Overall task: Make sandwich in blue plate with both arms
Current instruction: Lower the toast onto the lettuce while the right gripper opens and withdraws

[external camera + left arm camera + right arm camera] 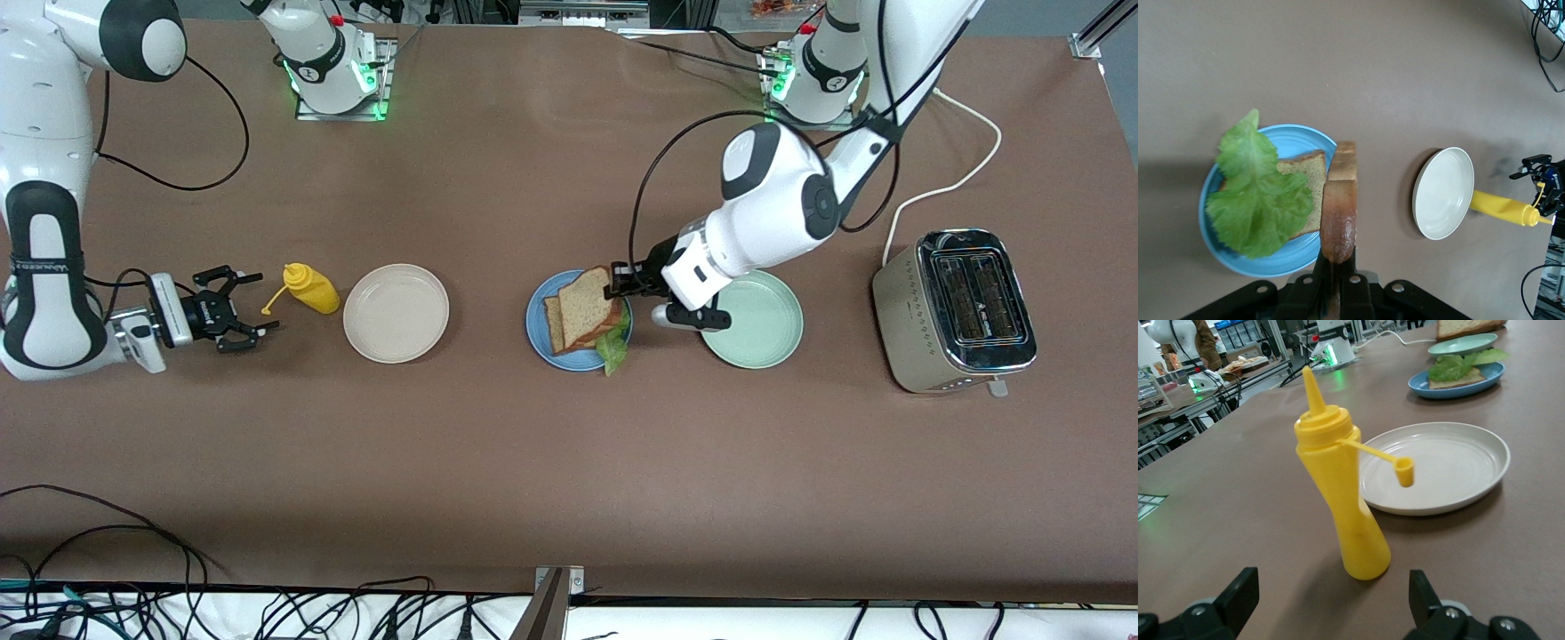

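Step in hand: topping sandwich. Left tool [620, 286] pinches top slice [589, 305] by crust, tilted over blue plate [537, 313]. Plate, on worktop [569, 462] between cream plate [396, 313] and green plate [765, 333], holds bottom slice [1306, 193] with lettuce [1257, 190] on it.

Next, likely: lower slice flat onto lettuce, square with bottom slice, then release.

Right tool [238, 311] spread, empty, waiting by upright mustard bottle [310, 288].

Left end effector [613, 289] clamped on bread slice [589, 307] over blue plate [539, 311] — right end effector [252, 307] spread, beside mustard bottle [311, 288]
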`<action>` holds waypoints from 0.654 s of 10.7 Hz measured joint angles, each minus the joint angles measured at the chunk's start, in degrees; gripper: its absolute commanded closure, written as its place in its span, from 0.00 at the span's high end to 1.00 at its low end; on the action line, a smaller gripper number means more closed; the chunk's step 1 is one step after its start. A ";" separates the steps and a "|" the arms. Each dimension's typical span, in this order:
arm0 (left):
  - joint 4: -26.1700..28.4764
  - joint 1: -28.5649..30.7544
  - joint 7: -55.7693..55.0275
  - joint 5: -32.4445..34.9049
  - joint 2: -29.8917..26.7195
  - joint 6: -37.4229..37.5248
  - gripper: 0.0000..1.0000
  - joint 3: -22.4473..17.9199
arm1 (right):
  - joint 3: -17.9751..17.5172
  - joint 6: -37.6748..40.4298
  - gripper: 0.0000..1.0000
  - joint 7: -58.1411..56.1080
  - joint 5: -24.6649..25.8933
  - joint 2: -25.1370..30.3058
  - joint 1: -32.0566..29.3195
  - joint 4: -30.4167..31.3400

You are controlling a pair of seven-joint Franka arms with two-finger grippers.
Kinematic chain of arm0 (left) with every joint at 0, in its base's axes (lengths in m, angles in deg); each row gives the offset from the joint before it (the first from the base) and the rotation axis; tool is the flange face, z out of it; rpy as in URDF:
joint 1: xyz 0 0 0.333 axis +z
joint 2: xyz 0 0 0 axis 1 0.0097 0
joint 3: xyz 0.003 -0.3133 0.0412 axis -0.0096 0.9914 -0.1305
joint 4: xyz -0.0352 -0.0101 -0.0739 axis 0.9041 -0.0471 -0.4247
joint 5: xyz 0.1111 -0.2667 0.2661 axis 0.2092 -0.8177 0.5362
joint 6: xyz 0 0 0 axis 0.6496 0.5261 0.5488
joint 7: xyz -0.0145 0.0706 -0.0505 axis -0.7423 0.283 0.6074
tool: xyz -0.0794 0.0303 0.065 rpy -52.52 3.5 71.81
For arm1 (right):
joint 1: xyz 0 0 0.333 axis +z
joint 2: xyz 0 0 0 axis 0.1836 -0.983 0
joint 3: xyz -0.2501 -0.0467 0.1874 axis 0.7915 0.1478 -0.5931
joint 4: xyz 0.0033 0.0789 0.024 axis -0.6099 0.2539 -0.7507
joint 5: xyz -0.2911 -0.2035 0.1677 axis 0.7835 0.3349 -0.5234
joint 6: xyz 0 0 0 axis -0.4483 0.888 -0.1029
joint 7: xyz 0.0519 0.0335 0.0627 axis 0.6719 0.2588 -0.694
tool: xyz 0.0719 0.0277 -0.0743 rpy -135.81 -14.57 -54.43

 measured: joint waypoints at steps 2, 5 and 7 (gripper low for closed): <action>-0.05 -0.04 -0.09 0.00 4.05 -5.02 0.00 1.28 | 0.63 -0.10 1.00 6.95 0.91 1.54 -0.01 -1.40; -0.13 0.00 0.33 0.00 7.41 -8.51 0.00 1.97 | 0.50 -0.65 1.00 18.70 4.89 5.95 0.99 -1.90; -0.12 0.18 0.69 0.00 8.07 -8.52 0.00 1.97 | 0.44 -2.29 1.00 27.46 8.06 9.49 2.51 -2.02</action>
